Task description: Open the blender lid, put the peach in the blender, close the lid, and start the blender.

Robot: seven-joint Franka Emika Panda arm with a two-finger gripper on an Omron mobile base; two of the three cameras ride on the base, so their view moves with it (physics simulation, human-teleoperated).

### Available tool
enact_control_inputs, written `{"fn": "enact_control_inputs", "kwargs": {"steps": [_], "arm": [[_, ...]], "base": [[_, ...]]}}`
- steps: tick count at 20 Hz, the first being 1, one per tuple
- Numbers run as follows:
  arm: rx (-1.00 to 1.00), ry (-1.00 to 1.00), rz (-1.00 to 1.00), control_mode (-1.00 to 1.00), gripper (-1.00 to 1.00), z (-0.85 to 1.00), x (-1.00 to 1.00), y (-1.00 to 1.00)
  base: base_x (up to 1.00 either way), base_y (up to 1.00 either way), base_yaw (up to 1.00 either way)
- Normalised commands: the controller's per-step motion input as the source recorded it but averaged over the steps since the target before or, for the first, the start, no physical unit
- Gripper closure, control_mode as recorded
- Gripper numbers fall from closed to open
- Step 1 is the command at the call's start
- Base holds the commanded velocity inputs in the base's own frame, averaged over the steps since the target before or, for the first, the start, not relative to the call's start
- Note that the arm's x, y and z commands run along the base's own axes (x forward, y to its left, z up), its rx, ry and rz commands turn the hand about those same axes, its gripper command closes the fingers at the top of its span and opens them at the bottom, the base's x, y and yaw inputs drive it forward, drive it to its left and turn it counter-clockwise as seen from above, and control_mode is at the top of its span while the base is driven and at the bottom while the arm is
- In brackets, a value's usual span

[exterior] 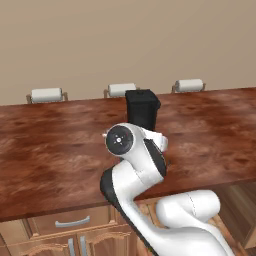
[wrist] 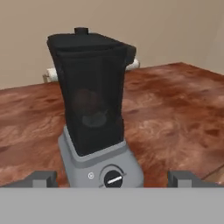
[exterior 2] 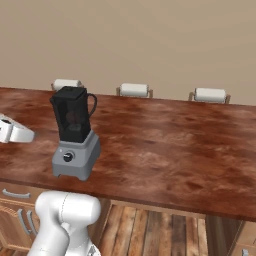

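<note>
**benchbot:** While the two-finger gripper (wrist: 113, 178) sits right in front of the blender, its jaws are spread wide with nothing between them. Both dark fingertips (wrist: 43, 178) stick up on either side of the round black front knob (wrist: 113, 179), not touching it.

**kitchen_sim_fan:** Where's the fruit, then?

**benchbot:** Looks like it's inside. A small round reddish peach (wrist: 86, 102) shows dimly through the tall dark translucent square jar (wrist: 91, 94). The flat black square blender lid (wrist: 85, 41) with its little raised centre sits on top of the jar.

**kitchen_sim_fan:** And the rest?

**benchbot:** The countertop blender with the grey boxy base (exterior 2: 76, 159) stands upright near the front edge of a reddish-brown wooden counter (exterior 2: 175, 145). Three white-cushioned stools (exterior 2: 134, 90) line the far side, and the white arm (exterior: 137, 162) covers most of the blender from the left base view.
</note>
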Motion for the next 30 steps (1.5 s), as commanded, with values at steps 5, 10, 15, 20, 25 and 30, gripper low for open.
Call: {"fn": "enact_control_inputs", "kwargs": {"steps": [5,10,15,20,25,30], "arm": [[-0.02,0.0,-0.41,-1.0,-1.0,-0.63,-0.15,0.1],[0.0,-0.01,-0.28,-1.0,-1.0,-0.44,0.13,0.0],[0.0,-0.08,-0.1,-1.0,-1.0,-0.37,0.2,0.0],[0.0,-0.11,-0.06,-1.0,-1.0,-0.32,0.06,-0.02],[0.0,-0.04,-0.17,-1.0,-1.0,-0.21,0.02,-0.14],[0.0,0.0,-0.21,-1.0,-1.0,-0.15,0.06,-0.17]], "base": [[0.0,0.0,0.0],[0.0,0.0,0.0],[0.0,0.0,0.0],[0.0,0.0,0.0],[0.0,0.0,0.0],[0.0,0.0,0.0]]}}
